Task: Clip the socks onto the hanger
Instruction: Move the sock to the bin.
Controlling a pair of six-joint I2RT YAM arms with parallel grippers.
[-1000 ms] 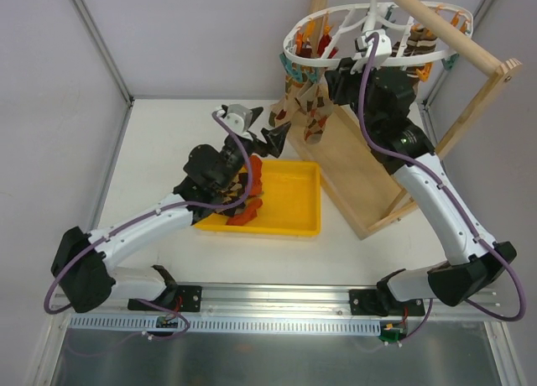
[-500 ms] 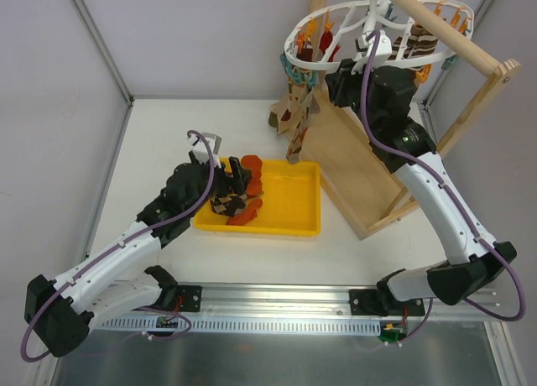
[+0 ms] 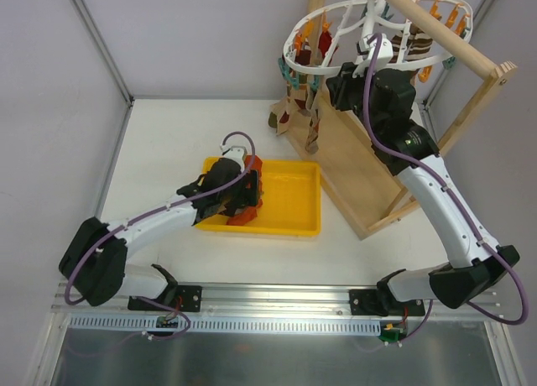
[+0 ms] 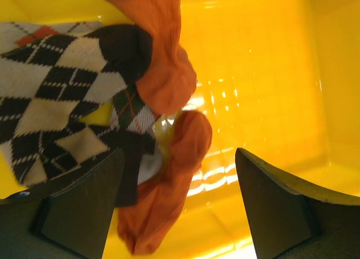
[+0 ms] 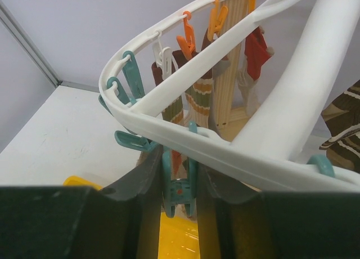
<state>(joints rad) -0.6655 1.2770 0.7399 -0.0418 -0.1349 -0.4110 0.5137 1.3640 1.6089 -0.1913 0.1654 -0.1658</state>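
The bench (image 3: 168, 134) carries a wooden stand (image 3: 352, 176) at the right, and the hanger (image 3: 295, 35) hangs from its rod with several socks already pegged along the near-left rim. The yellow tray (image 3: 294, 214) sits in the middle of the bench, and the loose socks are heaped at its left end: an argyle sock (image 4: 50, 73) and an orange sock (image 4: 169, 84) lie overlapping there.

The step in hand looks like picking the next sock. The left claw (image 4: 180, 155) hovers over the heap, spread wide and empty, one finger on each side of the orange sock. The right claw (image 5: 179, 180) is up at the ring, clenched on a teal clothespin (image 5: 179, 200) – apparently readying it.

Next, the left claw likely needs to drop and pinch one sock only – the orange one is nearest – then carry its cuff up to that peg.
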